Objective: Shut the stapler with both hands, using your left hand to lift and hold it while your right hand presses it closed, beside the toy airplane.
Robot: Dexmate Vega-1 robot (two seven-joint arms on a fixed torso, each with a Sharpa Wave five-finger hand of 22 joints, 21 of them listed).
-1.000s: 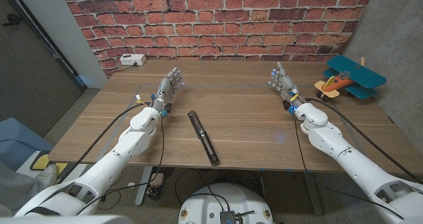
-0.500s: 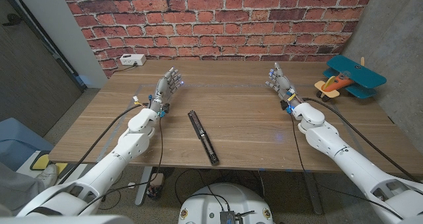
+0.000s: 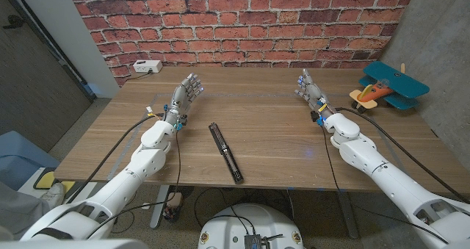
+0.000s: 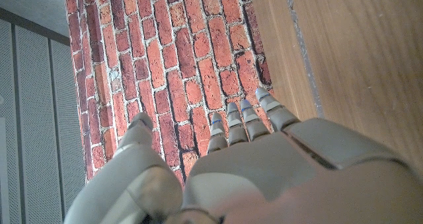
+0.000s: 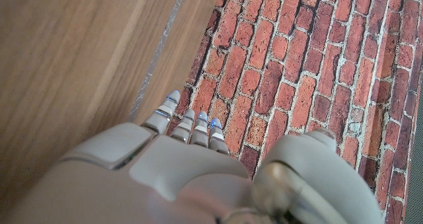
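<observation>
Lying position: the stapler [image 3: 225, 152], black and folded out into one long strip, is on the tabletop [image 3: 272, 142] between the two arms, near the front edge.
Left robot hand [image 3: 186, 95]: fingers spread, holding nothing, well apart from the stapler; its fingers [image 4: 241, 121] point toward the brick wall [image 4: 192, 72].
Right robot hand [image 3: 308, 87]: fingers apart, holding nothing.
Toy airplane [image 3: 388, 87]: at the tabletop's far right corner, near the right robot hand.
White box [image 3: 147, 67]: at the far left edge, by the wall.
</observation>
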